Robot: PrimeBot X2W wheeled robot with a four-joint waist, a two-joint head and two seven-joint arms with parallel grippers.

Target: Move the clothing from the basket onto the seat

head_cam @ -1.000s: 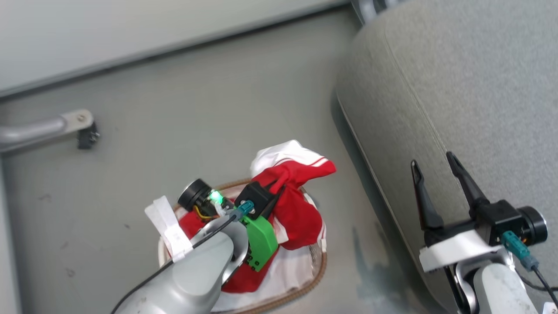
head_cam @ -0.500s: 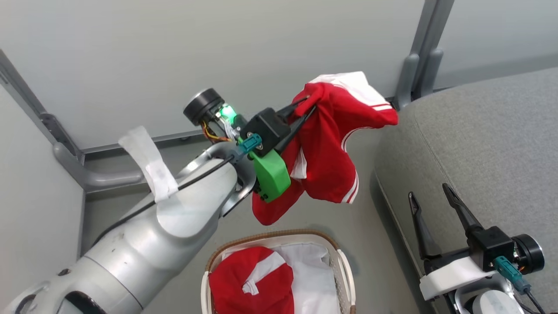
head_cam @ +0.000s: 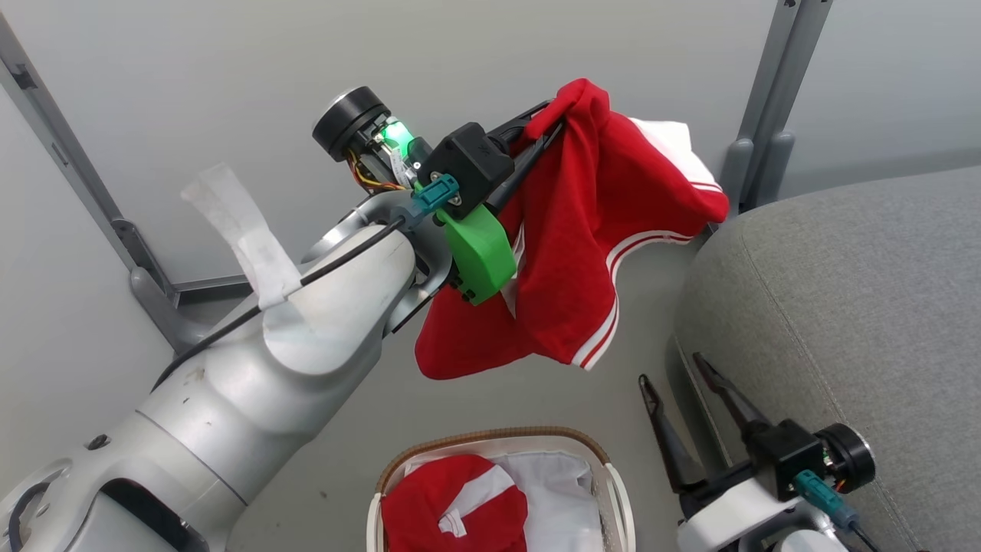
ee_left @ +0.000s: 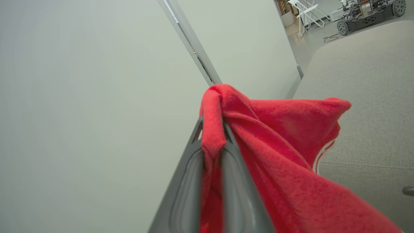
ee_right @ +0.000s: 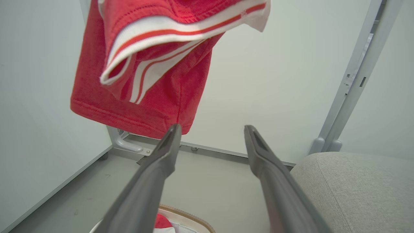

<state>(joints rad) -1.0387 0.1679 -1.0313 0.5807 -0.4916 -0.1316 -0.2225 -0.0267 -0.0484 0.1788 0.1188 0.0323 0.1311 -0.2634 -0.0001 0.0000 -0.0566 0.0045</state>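
Seen from the head camera, there are two red garments. The left end effector [head_cam: 546, 126] clamps a fold of the first garment [head_cam: 582, 230] between its two dark fingers. The soft cloth hangs in loose folds in the air above the floor [head_cam: 460, 399], left of the seat [head_cam: 843, 291] and clear of the basket [head_cam: 490, 438]. It has a white panel at its far right and white stripes along a curved hem. The second garment [head_cam: 452, 506], red with a white band, lies bunched in the left half of the single oval basket on a white liner [head_cam: 563, 498]. The basket's rim is brown and woven. The seat is one grey woven cushion with a rounded edge and a stitched seam. The right end effector [head_cam: 678, 376] sits near, beside the seat's edge, its fingers spread wide and empty.

The left wrist camera shows the left end effector [ee_left: 212, 136] with two grey fingers pressed onto a ridge of fleecy red fabric. The first garment [ee_left: 284, 155] drapes to the right in front of the seat [ee_left: 372, 97].

In the right wrist camera, the two tapered fingers of the right end effector [ee_right: 212, 129] stand wide apart with nothing between them. The first garment [ee_right: 145, 81] hangs above them, showing its striped hem. The seat [ee_right: 355, 187] lies to the right, and the basket [ee_right: 194, 223] rim shows at the bottom edge.
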